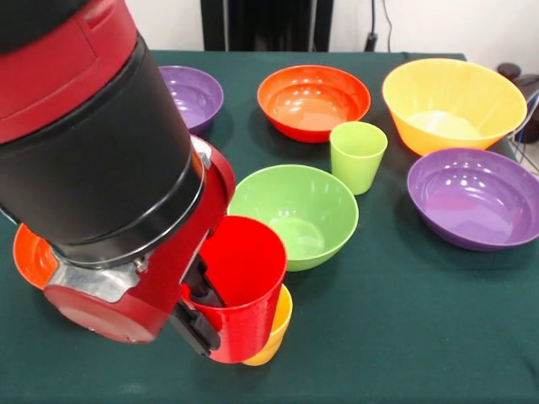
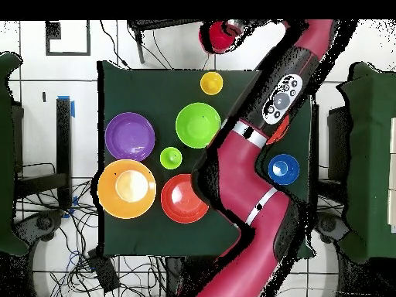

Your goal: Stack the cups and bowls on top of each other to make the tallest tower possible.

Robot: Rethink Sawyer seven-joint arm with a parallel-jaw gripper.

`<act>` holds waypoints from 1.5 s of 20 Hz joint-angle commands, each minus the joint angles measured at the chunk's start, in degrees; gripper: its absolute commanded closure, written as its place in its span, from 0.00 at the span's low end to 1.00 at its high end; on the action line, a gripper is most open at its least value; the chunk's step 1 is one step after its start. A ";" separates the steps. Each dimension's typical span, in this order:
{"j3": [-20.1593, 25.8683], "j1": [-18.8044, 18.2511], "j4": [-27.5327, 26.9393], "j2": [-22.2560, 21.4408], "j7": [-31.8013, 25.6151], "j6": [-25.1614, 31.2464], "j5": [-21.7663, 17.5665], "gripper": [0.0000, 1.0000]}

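Red cup (image 1: 244,282) in the gripper (image 1: 202,311), lower centre of the front view.
I see the black fingers (image 1: 195,326) clamped on its near wall, yellow cup (image 1: 274,330) just under it. I judge it light, stiff, glossy-slick, tapered: grip the wall near the rim, gently.

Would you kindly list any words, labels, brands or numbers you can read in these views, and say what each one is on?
No readable text in either view.
The cups, the bowls and the green tablecloth carry no lettering.
The arm's grey control panel has buttons or marks, too small to read.
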 commanded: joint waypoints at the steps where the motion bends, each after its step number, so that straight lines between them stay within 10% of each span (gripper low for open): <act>1: -17.85 -2.24 7.89 -2.64 12.67 2.15 12.50 1.00; 12: -32.60 -6.77 17.52 -1.73 21.73 2.90 29.55 1.00; 30: -48.35 -4.74 18.18 -5.64 29.55 2.13 44.93 1.00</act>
